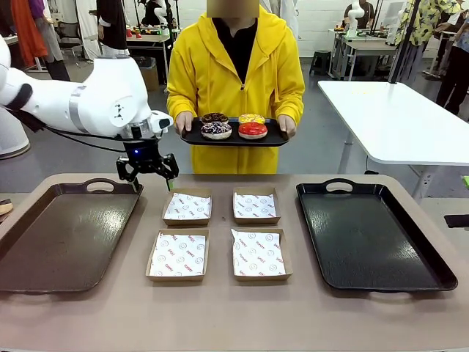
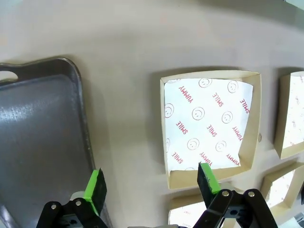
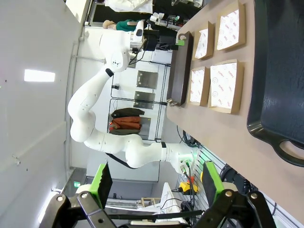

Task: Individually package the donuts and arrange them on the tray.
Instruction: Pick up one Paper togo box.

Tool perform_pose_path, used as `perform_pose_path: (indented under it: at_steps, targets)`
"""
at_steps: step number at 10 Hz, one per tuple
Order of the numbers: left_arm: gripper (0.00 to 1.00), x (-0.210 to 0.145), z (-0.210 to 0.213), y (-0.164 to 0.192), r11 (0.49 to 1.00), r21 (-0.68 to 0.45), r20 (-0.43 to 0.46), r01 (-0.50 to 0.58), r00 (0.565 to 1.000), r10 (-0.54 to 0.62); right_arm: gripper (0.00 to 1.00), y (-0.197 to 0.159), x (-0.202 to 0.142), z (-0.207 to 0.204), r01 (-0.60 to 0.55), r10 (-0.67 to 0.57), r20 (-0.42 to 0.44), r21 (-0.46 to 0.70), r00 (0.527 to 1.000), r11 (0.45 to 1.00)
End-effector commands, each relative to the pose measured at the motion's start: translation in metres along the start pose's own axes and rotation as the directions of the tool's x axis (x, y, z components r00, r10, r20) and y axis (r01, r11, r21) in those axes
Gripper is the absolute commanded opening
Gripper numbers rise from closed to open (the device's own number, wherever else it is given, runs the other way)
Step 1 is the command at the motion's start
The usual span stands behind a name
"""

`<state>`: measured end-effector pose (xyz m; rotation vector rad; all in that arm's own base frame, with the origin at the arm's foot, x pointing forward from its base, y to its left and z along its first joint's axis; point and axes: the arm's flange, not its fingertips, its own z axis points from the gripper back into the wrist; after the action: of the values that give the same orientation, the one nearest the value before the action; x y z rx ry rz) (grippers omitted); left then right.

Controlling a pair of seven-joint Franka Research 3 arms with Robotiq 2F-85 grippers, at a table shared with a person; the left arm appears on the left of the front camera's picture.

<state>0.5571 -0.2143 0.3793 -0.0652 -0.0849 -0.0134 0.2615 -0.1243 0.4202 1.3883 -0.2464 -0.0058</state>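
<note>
Donuts [image 1: 234,126] upper centre on person's serving tray [image 1: 192,137]: probably soft, light, icing smears, so pinch outer sides gently; left gripper [image 1: 147,178] and right gripper [image 3: 156,175] gape empty.

Four boxes [image 1: 178,278] at centre, narrow lanes between (left gripper [image 1: 146,181] over far-left lane); left tray [image 1: 58,242], right tray [image 1: 366,242] flank; near table [image 1: 220,319] strip free.

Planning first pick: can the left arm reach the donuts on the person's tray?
Probably yes: the open left gripper hangs above the table, and nothing stands between it and the donuts on the held tray.
</note>
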Motion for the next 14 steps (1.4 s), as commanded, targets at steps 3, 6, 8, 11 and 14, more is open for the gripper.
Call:
perform_pose_path:
  at_steps: [3,6,8,11,14]
  targets:
    - [1.00,0.009,-0.025,-0.015,0.997,0.056,0.034,-0.058,0.998,0.057,1.00,0.000,0.000,0.001,-0.002,0.002,0.000,0.007,1.000,1.000]
    - [1.00,0.010,-0.039,-0.021,0.995,0.085,0.004,-0.042,0.999,0.042,1.00,0.000,0.000,0.001,-0.002,0.002,0.000,0.007,1.000,1.000]
    - [1.00,0.012,-0.044,-0.024,0.995,0.096,-0.002,-0.039,0.999,0.039,1.00,0.000,0.000,0.001,-0.002,0.002,0.000,0.007,1.000,1.000]
    - [0.46,0.014,-0.051,-0.022,0.995,0.095,-0.017,-0.038,0.999,0.039,1.00,0.000,0.000,0.001,-0.002,0.002,0.000,0.007,1.000,1.000]
    - [0.00,0.015,-0.050,-0.023,0.995,0.087,-0.018,-0.039,0.999,0.040,1.00,0.000,0.000,0.001,-0.002,0.002,0.000,0.007,1.000,1.000]
